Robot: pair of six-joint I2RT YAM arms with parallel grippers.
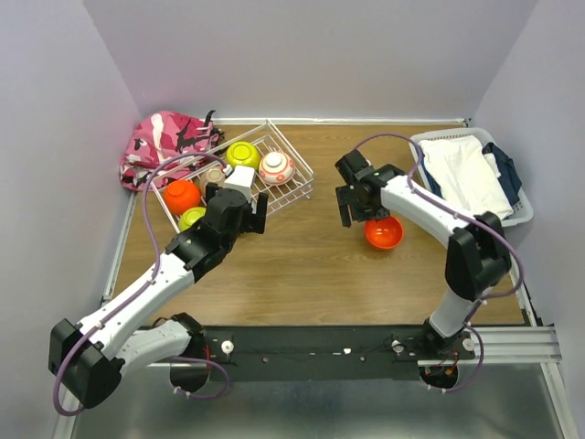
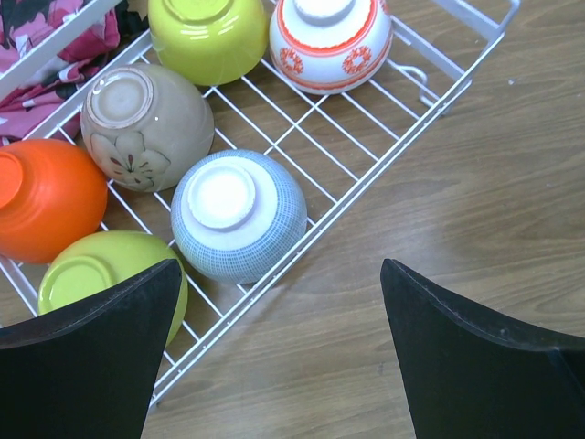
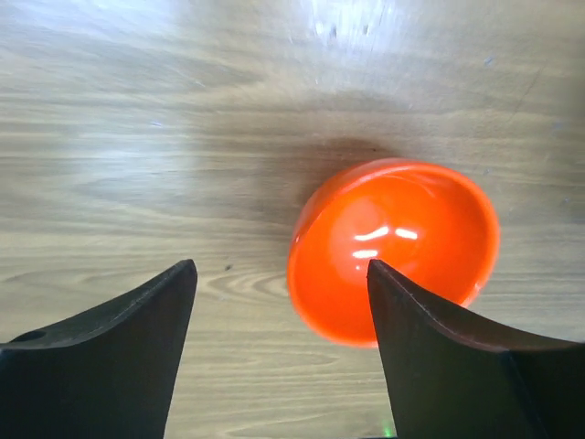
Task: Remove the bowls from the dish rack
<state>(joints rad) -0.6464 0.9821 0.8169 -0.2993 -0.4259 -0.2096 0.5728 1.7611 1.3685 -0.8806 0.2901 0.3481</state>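
The white wire dish rack [image 1: 291, 149] stands at the back left and holds several upside-down bowls. In the left wrist view they are a lime-green one [image 2: 208, 37], a white one with red pattern [image 2: 331, 41], a tan one [image 2: 146, 123], a pale teal one [image 2: 239, 215], an orange one [image 2: 46, 197] and a second lime-green one [image 2: 101, 274]. My left gripper [image 2: 279, 352] is open and empty, above the rack's near edge [image 2: 384, 174]. A second orange bowl [image 3: 402, 247] sits upright on the table [image 1: 384, 232]. My right gripper [image 3: 281, 352] is open just left of it.
A pink camouflage bag [image 1: 160, 146] lies behind the rack in the back left corner. A white plastic basket of clothes [image 1: 475, 174] stands at the back right. Walls close the table on three sides.
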